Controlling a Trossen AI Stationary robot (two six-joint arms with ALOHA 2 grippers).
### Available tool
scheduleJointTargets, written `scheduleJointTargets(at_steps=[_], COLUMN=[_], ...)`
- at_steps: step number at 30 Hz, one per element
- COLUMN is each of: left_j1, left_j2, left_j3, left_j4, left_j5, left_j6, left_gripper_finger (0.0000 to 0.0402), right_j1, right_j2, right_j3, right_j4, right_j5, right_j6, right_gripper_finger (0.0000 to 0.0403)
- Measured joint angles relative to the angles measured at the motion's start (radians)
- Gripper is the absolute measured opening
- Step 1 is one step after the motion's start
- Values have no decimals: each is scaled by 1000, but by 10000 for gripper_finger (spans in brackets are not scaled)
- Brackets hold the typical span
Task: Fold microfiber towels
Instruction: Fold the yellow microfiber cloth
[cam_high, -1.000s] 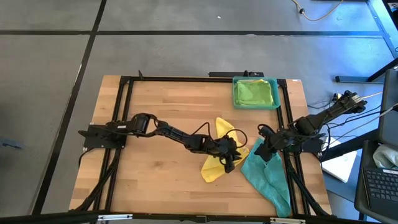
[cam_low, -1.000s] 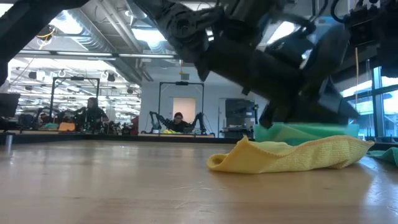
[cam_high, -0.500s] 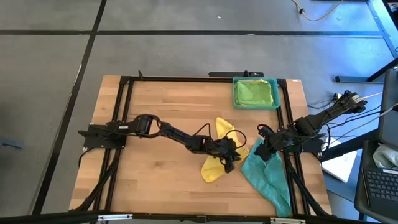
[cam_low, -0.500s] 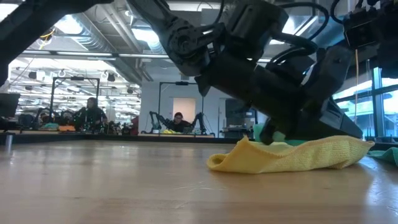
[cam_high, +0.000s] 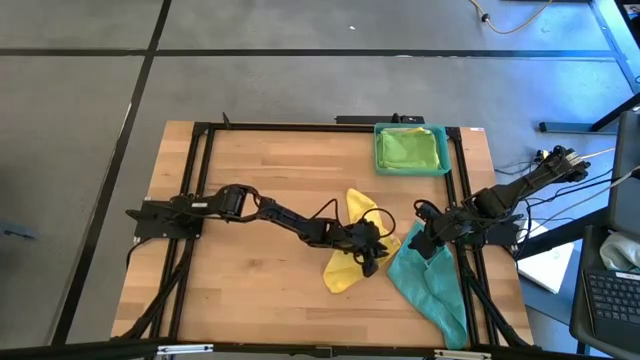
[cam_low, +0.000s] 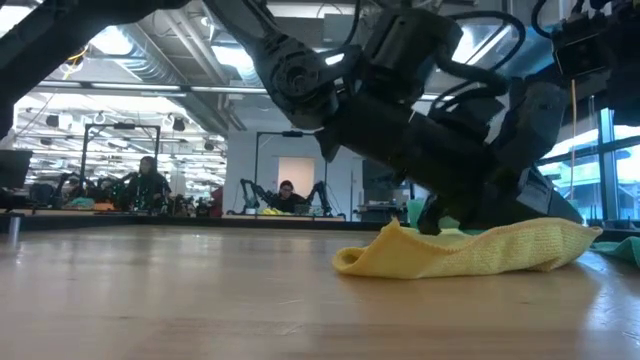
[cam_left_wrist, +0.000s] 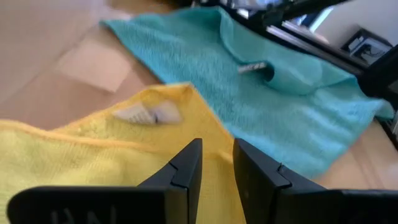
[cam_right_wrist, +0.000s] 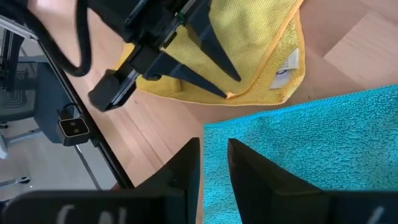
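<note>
Your wooden table (cam_high: 250, 180) holds a yellow towel (cam_high: 345, 268) at mid-right, a teal towel (cam_high: 430, 290) beside it.
From above, your left gripper (cam_high: 368, 254) sits on the yellow towel; the right gripper (cam_high: 422, 243) meets the teal towel's edge. Left wrist view: jaws a narrow slit over yellow cloth; grip unclear. Right wrist view: jaws barely apart above teal cloth, grip unclear.

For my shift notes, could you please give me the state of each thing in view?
yellow towel: crumpled on the table, label showing.
teal towel: spread loosely on the table.
green towels: lying in the tray.
teal tray: holding towels.
left end effector: nearly closed over the yellow towel.
right end effector: nearly closed over the teal towel.
</note>
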Motion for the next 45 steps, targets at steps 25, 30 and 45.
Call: scheduleJointTargets(at_steps=[25,30,45], left_j1=[-8,-8,-9], left_j2=[18,18,18], left_j3=[0,0,1], left_j4=[7,-3,-41], left_j5=[-39,-47,-66], left_j6=[-3,0,-16], left_gripper_finger=[82,82,7], right_j1=[0,0,0], right_j2=[0,0,0], right_j3=[0,0,0], right_j4=[0,1,1], right_j5=[0,0,0], right_j6=[26,26,26], right_gripper_finger=[85,85,85])
